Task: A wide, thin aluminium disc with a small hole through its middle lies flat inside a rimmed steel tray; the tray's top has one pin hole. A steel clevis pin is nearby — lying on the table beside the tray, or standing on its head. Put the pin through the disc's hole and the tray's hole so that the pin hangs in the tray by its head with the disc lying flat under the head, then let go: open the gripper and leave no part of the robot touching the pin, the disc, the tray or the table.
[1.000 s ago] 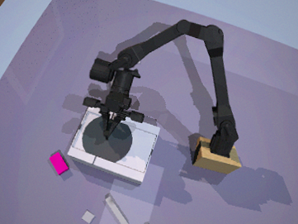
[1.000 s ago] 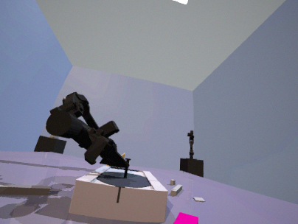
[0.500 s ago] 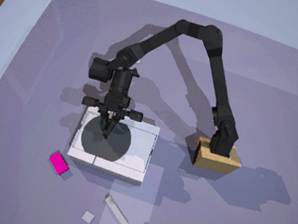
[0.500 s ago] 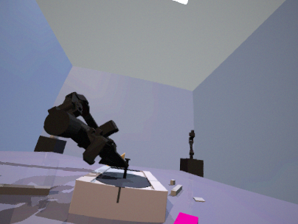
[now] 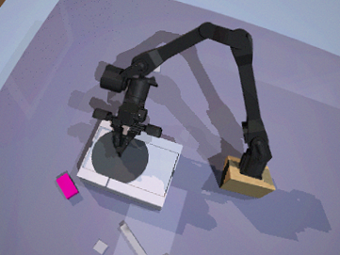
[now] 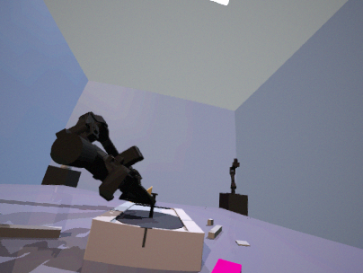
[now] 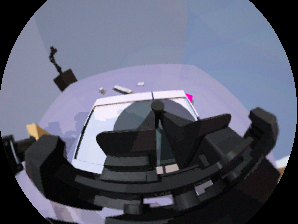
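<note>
My hand (image 5: 120,151) (image 6: 152,201) (image 7: 156,112) is pinching the clevis pin (image 5: 119,154) (image 6: 152,209) (image 7: 157,106) just under its head, shank down, over the middle of the aluminium disc (image 5: 117,170) (image 6: 168,220) (image 7: 131,119). The disc lies in the left part of the steel tray (image 5: 138,197) (image 6: 144,246) (image 7: 135,97). The pin looks close to upright; its tip seems at or just above the disc's hole, though I can't make out the hole from here.

I judge this the seating step. I'd keep the grip light and the shank plumb, feel for the hole with tiny sideways shifts, then sink straight down, stopping if the disc skids. Once the pin drops in, I'd open only enough to free it and let the head settle.

The hand slants in from the far side, so I'd mind the far rim while lowering. Backing up and away along that slant looks roomiest; the magenta block (image 5: 67,186) (image 6: 226,267) (image 7: 189,98) sits near-left, outside the tray and well off that path.
</note>
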Tool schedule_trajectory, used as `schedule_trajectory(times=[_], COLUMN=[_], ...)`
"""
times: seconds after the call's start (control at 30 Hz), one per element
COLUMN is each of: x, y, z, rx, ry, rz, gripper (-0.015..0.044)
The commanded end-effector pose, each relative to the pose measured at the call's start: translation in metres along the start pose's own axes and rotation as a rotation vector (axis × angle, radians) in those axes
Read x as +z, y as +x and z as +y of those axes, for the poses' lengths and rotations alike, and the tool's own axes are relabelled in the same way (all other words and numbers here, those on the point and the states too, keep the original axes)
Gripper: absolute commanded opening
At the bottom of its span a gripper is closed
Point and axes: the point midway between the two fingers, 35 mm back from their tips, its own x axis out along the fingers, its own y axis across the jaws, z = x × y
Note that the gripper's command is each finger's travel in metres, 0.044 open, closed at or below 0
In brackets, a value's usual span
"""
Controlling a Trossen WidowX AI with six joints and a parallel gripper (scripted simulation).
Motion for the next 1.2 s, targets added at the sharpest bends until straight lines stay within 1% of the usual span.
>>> schedule_trajectory(times=[0.0, 1.17], x=[-0.0009, -0.0045], y=[-0.0015, -0.0001], z=[-0.0022, -0.0032], rx=[-0.003, -0.003], ry=[-0.004, -0.004], rz=[0.003, 0.004], gripper=[0.0, 0.0])
